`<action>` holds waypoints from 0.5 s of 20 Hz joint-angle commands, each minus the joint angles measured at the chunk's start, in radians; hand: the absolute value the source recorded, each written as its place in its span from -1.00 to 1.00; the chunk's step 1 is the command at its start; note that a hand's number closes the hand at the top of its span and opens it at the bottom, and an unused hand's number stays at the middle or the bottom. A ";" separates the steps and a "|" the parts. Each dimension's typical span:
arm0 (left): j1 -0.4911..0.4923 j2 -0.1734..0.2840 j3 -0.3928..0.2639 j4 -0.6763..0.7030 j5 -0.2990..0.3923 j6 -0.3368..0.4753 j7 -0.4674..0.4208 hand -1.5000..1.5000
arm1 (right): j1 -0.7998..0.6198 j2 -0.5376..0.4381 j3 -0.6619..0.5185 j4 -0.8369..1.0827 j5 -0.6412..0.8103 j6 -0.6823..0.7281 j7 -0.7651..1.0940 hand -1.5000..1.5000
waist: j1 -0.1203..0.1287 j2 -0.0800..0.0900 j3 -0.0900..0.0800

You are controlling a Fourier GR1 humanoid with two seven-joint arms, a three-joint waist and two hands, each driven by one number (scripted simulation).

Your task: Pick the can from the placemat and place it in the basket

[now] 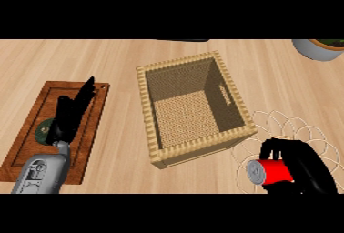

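Down at the lower right, the right hand (295, 159) curls its fingers round a red can (269, 173), which lies on its side over the white lacy placemat (302, 129), silver end facing left; whether it has left the mat I cannot tell. A stiff, smooth cylinder, probably light and a little slippery; the round body is the sensible place to hold. Just beside it stands the wicker basket (194, 107), deep and bare inside; its near rim must be cleared before lowering. At left, the left hand (70, 116) rests with straight fingers over a wooden tray (30, 136); a bowl (319, 48) sits well apart.
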 commanded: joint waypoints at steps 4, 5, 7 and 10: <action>-0.028 -0.021 -0.049 0.002 -0.010 -0.027 0.001 0.00 | -0.123 0.120 0.349 0.046 0.316 0.054 0.223 1.00 | 0.095 0.007 -0.005; -0.045 -0.016 -0.049 0.005 -0.009 -0.032 0.009 0.00 | -0.146 0.121 0.404 0.042 0.342 0.065 0.260 1.00 | 0.083 0.001 -0.004; -0.055 -0.017 -0.052 0.011 -0.014 -0.033 0.009 0.00 | -0.217 0.122 0.495 0.070 0.367 0.075 0.353 1.00 | 0.083 0.000 0.001; -0.064 -0.018 -0.031 0.027 -0.009 -0.016 0.017 0.00 | -0.217 0.123 0.609 0.074 0.224 0.022 0.511 1.00 | 0.058 0.002 0.011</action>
